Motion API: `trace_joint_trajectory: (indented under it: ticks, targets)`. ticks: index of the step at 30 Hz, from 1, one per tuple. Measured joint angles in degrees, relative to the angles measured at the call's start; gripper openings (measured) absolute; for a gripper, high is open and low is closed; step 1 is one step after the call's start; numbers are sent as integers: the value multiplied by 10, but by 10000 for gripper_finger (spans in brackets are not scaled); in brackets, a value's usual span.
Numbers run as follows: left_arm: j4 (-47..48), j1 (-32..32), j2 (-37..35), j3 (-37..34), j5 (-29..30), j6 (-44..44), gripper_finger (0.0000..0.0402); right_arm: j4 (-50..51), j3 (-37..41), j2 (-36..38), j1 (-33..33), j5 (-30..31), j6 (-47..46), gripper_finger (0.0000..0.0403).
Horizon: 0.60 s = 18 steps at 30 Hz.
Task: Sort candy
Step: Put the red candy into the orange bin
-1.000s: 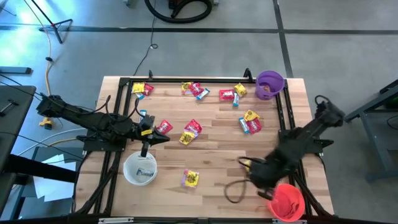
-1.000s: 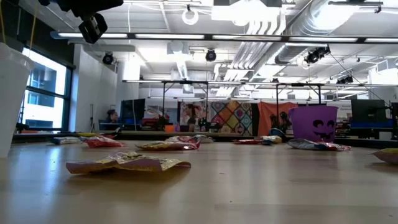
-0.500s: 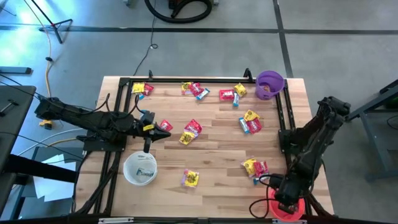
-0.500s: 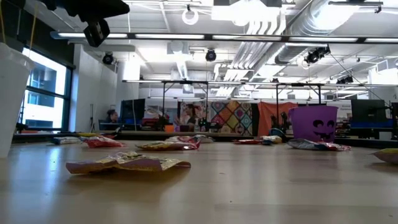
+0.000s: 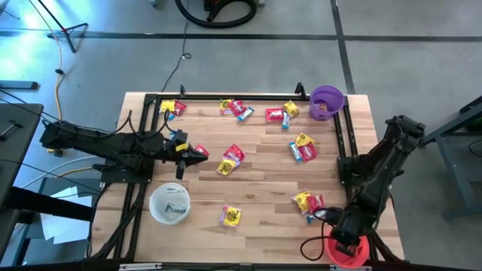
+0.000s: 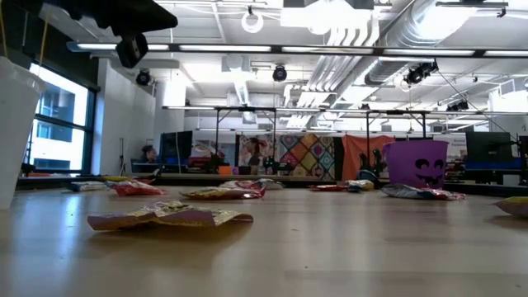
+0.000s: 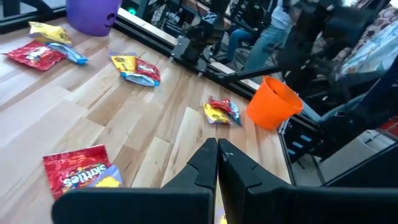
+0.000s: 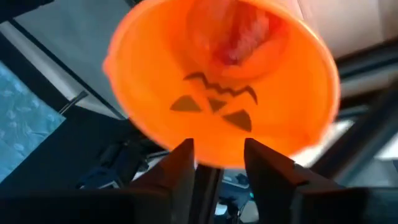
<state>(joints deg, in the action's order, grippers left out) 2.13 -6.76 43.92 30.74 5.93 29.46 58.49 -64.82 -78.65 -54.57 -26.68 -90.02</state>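
**Red candy released over the red bowl**

High view: right end effector (image 5: pixel 343 239) has swung from the desk to above the red bowl (image 5: pixel 354 254); one piece sorted. Left end effector (image 5: pixel 197 150), closed, holds nothing; red candy (image 5: pixel 234 155) just beside it.

Right wrist view: fingers (image 8: pixel 179 163) now apart, red candy (image 8: pixel 239 38) inside bowl, clear of them.

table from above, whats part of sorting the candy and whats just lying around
Job:
- candy scattered on the table
- purple bowl
- clear white bowl
- red bowl, right tool open above it
- left tool, shut

Lying about:
- yellow cable on the floor
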Motion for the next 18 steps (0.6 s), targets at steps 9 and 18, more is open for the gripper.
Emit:
trace_joint_trajectory:
  ticks: [9, 18]
  targets:
    - [64, 23, 0, 0, 3, -26, 0, 183, -162, 5, 65, 207, -1, 165]
    - [67, 27, 0, 0, 6, -37, 0, 140, -39, 4, 210, 230, 2, 165]
